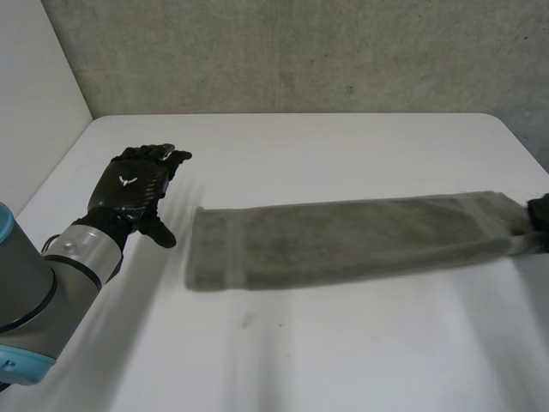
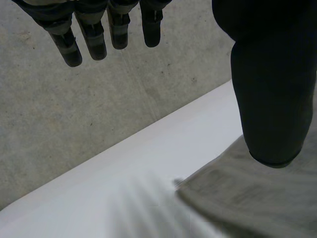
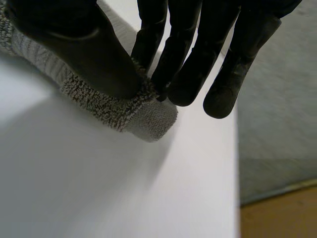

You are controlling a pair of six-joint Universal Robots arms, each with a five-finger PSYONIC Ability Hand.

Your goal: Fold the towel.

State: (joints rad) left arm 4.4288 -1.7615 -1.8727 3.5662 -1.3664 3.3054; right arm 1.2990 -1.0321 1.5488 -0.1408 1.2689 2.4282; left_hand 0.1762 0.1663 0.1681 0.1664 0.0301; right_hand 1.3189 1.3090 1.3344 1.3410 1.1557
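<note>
On the worktop [image 1: 343, 343], one end of the towel [image 1: 343, 236] is pinched between fingers and thumb of the right hand [image 3: 74, 49]; fingers of the left hand [image 1: 129, 184] are held straight, empty.

left hand [image 2: 267, 89]: fingers straight | towel [image 2: 247, 198]: corner beside thumb tip | lies on white table [image 2: 89, 203]

left hand [image 1: 135, 184]: black, white emblem | left arm [image 1: 34, 292]: grey, light-blue cap

Towel [image 1: 343, 240] across table [image 1: 343, 360], left robot hand [image 1: 133, 189] near its left end
</note>
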